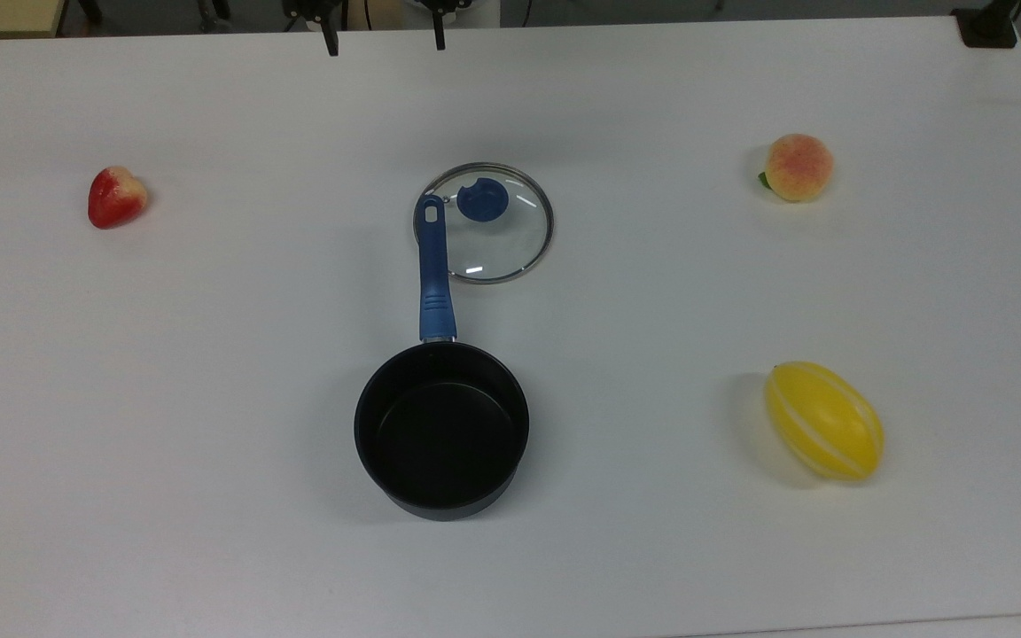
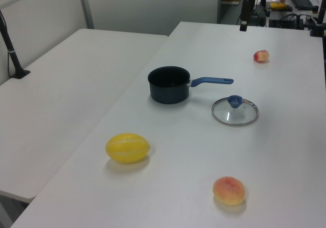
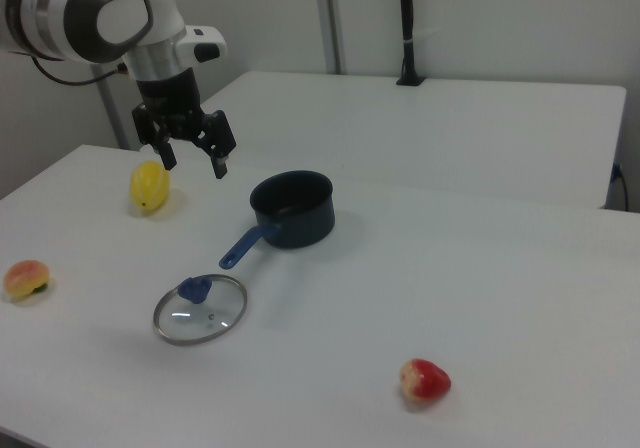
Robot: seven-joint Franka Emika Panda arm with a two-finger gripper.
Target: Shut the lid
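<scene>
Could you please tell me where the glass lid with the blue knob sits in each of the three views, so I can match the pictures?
Top view: the lid lies flat just above centre, beside the handle's far end.
Left view: the lid sits right of centre, below the handle.
Right view: the lid sits lower left, below the handle's tip.
Shared landmark: the black saucepan, whose blue handle points towards the lid.

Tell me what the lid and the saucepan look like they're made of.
The lid: clear glass, the table showing through, with a shiny metal-looking rim and a blue knob, probably plastic. The saucepan: matte black, likely coated metal; its blue handle looks plastic or rubbery.
</scene>
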